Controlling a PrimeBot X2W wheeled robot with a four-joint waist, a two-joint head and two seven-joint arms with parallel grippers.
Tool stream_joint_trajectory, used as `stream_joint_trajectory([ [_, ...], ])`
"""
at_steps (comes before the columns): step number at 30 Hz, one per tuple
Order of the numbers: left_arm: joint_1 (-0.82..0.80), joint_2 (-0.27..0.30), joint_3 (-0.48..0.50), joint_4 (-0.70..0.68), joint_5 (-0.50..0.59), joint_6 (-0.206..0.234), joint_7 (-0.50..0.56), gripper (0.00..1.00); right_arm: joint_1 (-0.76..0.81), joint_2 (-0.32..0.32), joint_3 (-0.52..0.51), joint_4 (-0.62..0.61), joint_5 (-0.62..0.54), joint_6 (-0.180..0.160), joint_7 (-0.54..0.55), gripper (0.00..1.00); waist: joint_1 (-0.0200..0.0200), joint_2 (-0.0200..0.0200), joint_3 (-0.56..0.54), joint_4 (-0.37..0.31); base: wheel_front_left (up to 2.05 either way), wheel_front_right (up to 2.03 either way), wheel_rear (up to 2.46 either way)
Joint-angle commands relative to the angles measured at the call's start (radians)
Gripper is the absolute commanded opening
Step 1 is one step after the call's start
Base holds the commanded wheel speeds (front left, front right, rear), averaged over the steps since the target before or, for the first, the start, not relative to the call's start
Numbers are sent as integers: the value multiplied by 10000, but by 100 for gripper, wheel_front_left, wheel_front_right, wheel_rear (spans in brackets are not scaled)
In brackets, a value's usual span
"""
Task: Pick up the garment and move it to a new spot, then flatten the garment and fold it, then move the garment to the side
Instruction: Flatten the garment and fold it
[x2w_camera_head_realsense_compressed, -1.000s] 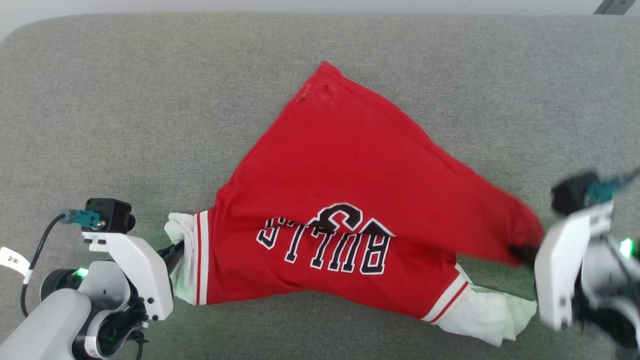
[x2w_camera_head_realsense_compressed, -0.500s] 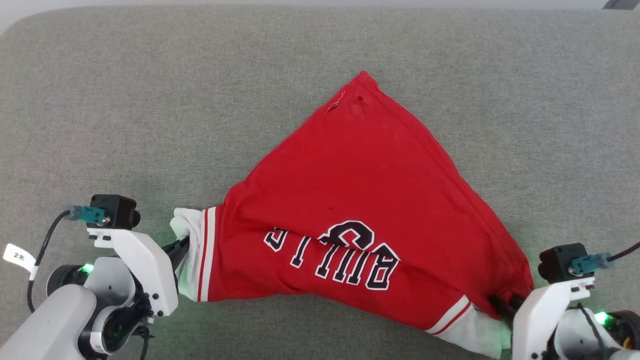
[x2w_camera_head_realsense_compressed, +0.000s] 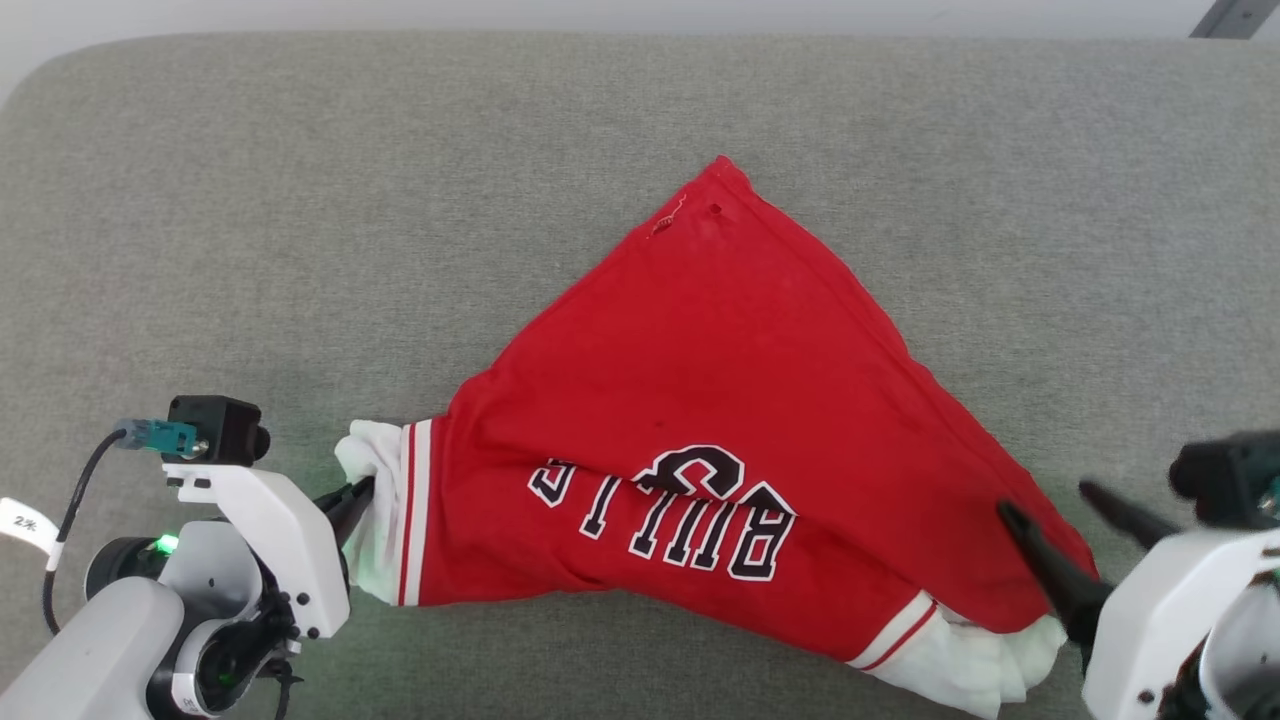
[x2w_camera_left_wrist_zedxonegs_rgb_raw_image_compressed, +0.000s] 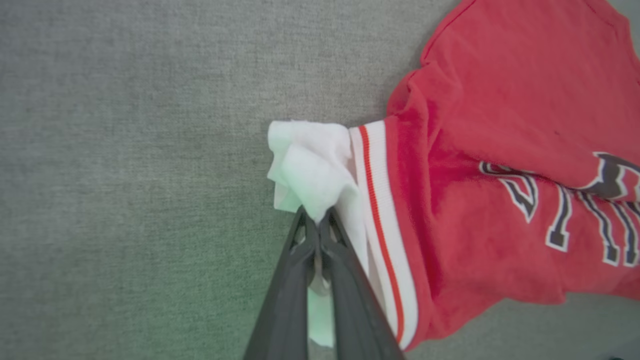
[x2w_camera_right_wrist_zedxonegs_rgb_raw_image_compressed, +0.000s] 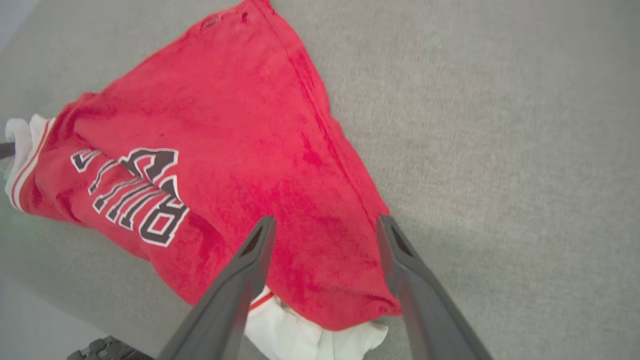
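As it lies on the grey fabric counter (x2w_camera_head_realsense_compressed: 250, 200), the garment (x2w_camera_head_realsense_compressed: 720, 380) forms a rough triangle, spreading from the centre of the head view out toward 8 and 4 o'clock.

Item 1, garment: red, soft, one piece.
- Corner (x2w_camera_head_realsense_compressed: 722, 170): points to 12 o'clock and lies flat on the counter.
- Print (x2w_camera_head_realsense_compressed: 680, 515): "BULLS" in black with a white outline, reading upside down, with part of a numeral above it. It sits toward 6 o'clock of the red panel, and a fold crosses the tops of the letters.
- White sleeve (x2w_camera_head_realsense_compressed: 372, 500): at 8 o'clock, bunched, edged with red-white trim (x2w_camera_head_realsense_compressed: 410, 510).
- Second sleeve (x2w_camera_head_realsense_compressed: 985, 665): at 5 o'clock, crumpled, partly tucked under the red edge.

Item 2, left pincer (x2w_camera_head_realsense_compressed: 358, 495): at 8 o'clock, fingers pressed together on the white sleeve. The left wrist view shows cloth nipped at the tips, with a strip of it lying between the fingers lower down.

Item 3, right pincer (x2w_camera_head_realsense_compressed: 1045, 498): at 4 o'clock, fingers spread wide, gripping nothing. In the right wrist view the two fingers straddle the red corner beside the second sleeve. Whether either finger touches the cloth cannot be told.
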Motion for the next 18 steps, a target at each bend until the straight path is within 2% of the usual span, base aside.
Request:
stream_joint_trajectory([
  [1, 67, 0, -12, -64, -68, 12, -29, 0, -313, 157, 1, -278, -87, -4, -32, 100, 0, 0, 5, 81, 0, 0, 0],
  [4, -34, -77, -53, -119, -54, 1, -31, 0, -916, 97, 86, -269, -305, -4, -226, 100, 0, 0, 70, 273, 0, 0, 0],
  [7, -252, -230, -136, -131, 9, -85, -14, 0, -1778, 107, 253, 262, -338, -4, -666, 100, 0, 0, 177, 550, 0, 0, 0],
  [12, -685, -540, -360, 26, 166, -288, 28, 0, -3540, -225, 565, 2129, -261, -5, -1452, 100, 0, 0, 387, 1153, 0, 0, 0],
  [18, -1176, -966, -654, 295, 337, -536, 71, 0, -5422, -913, 1174, 4551, -208, -4, -2080, 100, 0, 0, 576, 1855, 0, 0, 0],
])
